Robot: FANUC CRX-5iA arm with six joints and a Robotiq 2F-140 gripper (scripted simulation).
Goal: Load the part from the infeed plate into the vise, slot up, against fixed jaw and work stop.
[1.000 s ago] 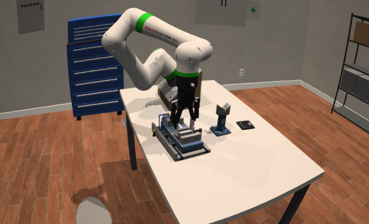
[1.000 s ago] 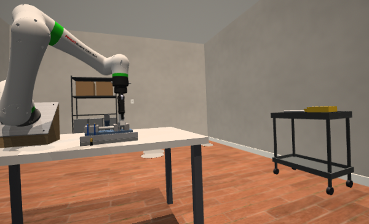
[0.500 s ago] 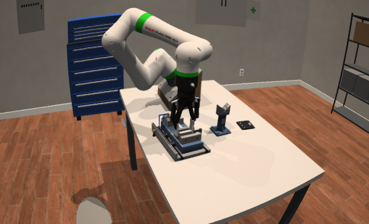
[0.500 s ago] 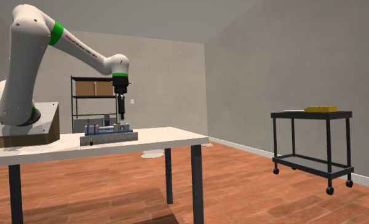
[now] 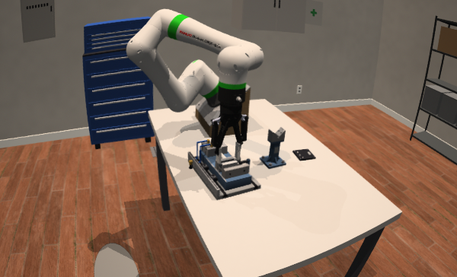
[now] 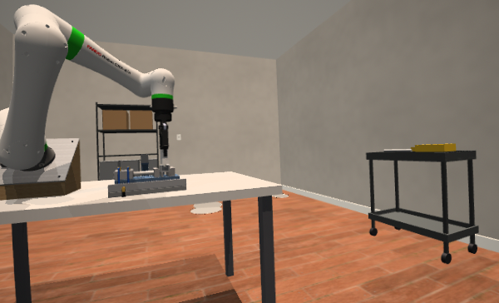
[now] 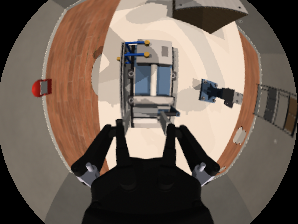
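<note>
The vise stands on its blue base at the table's left side. The grey part lies between the jaws. Whether it touches the fixed jaw and the work stop is too small to tell. My gripper points straight down over the vise, and its fingertips straddle the part. The fingers are partly open and grip nothing. In the wrist view the gripper hangs over the near end of the vise. In the side view the gripper reaches down to the jaws. The dark infeed plate lies bare.
The V-block stands on a blue foot between the vise and the infeed plate. The robot's wooden pedestal is just behind the vise. A blue tool cabinet stands beyond the table's far left corner.
</note>
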